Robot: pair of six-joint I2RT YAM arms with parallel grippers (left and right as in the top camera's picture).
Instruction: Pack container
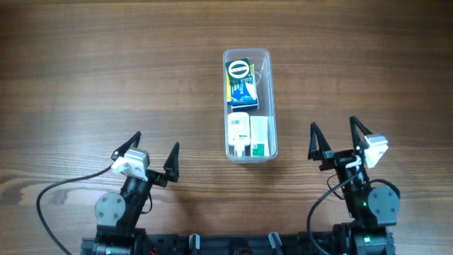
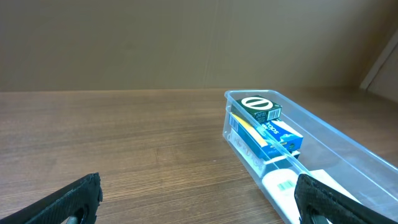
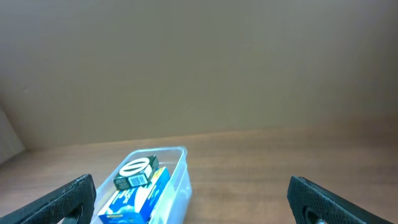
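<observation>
Ok, status. Container (image 1: 273,99) sits on the table (image 1: 106,71), slightly right of centre in the overhead view, with its long axis running away from the robot. It's upright with the top open, and it lies between the two arms and ahead of them, touching neither.

Contents:
- Far end: dark box (image 1: 238,69) with a white ring logo, resting on a blue-yellow box (image 1: 244,91). Left wrist view shows the dark one on top.
- Near end: white item (image 1: 238,127) on the left and a white-green box (image 1: 260,134) on the right, side by side. Can't tell what the white item is.
- The far right corner of the tub floor is bare.

Left gripper (image 1: 156,140): fingers spread wide, nothing between them. It's near the table's front edge, left of the container and well apart from it. In its wrist view the black fingertips sit in the bottom corners and the container runs along the right side. The right fingertip overlaps the tub's near end in that view, but the overhead view shows a clear gap.

Right gripper (image 1: 333,122): also spread wide, holding nothing. It's just right of the container's near end, close but not touching. Its wrist view catches the tub's far end low and left, with the dark and blue-yellow boxes visible through the wall.

A black cable (image 1: 49,198) loops off the left arm's wrist.
</observation>
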